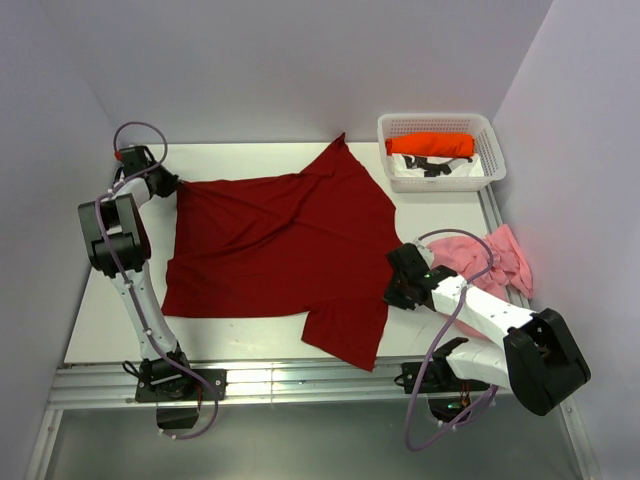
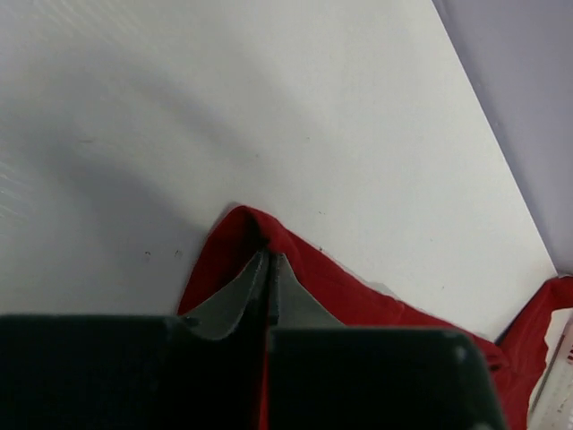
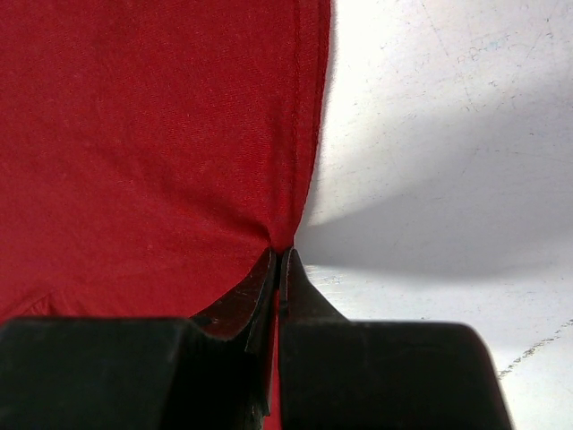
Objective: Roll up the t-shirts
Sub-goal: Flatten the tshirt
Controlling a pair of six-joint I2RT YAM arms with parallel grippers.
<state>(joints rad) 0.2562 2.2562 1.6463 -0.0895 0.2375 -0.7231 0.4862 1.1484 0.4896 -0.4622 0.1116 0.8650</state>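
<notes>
Shirt status from our side: the dark red t-shirt [image 1: 275, 245] lies spread mostly flat across the middle of the white table [image 1: 110, 330]. One sleeve points toward the far side and the other reaches close to the near edge.

The left gripper [image 1: 172, 186] is at the shirt's far-left corner. In the left wrist view we see its fingers pressed together, with a little fold of red cloth bunched right at the tips, so we'd call that a pinch on the corner.

The right gripper [image 1: 392, 280] is at the shirt's right-hand edge. Its fingers are also squeezed together, nipping the hem where the cloth meets bare table, and red shows in the slit between them.

The pink t-shirt [image 1: 500, 255] sits crumpled at the right edge of the table, just behind the right arm. The orange t-shirt [image 1: 432, 145] is rolled up inside the white lattice basket [image 1: 440, 122] in the far right corner, lying on some white and black stuff we can't make out.
</notes>
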